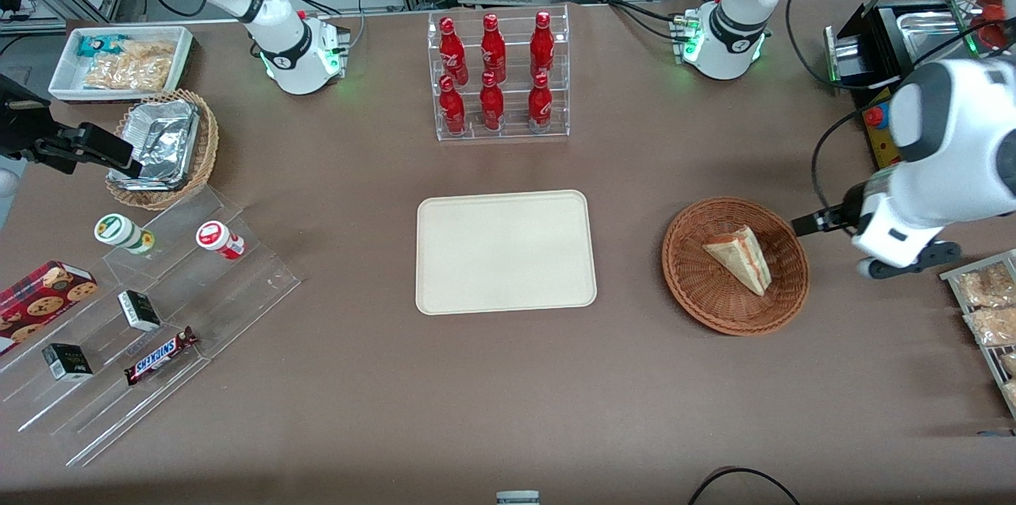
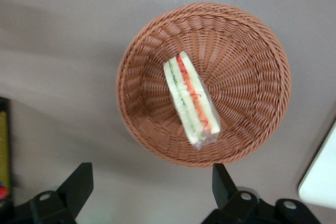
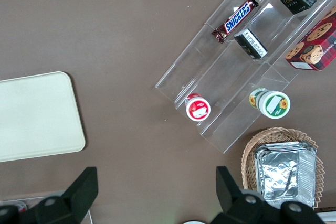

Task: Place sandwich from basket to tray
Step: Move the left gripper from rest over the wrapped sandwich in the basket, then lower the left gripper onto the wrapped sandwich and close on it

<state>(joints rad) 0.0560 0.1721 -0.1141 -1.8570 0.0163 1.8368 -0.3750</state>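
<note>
Sandwich [image 1: 740,257] lies in the basket [image 1: 698,283] at the frame's right, well apart from the central tray [image 1: 506,252]. The gripper [image 2: 149,187] hovers beside the basket, fingers spread apart and empty. Soft, light and film-wrapped, it probably wants a gentle pinch across its bread faces.

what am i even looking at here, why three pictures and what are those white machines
The white machines are two robot arms bolted to a brown table. One picture looks down on the whole scene from the front. The other two come from cameras on the arms' wrists, so the black prongs you see there are fingers.

The working arm's end effector hangs above the table just beside the reddish-brown wicker basket, fingers spread open, holding nothing. A wrapped triangular sandwich lies in that basket. The cream tray in the middle of the table has nothing on it.

Elsewhere: a clear rack of red bottles, a tan basket with foil containers, clear steps with a Snickers bar, small boxes, tubs and a cookie box, and a white bin of snack packets.
</note>
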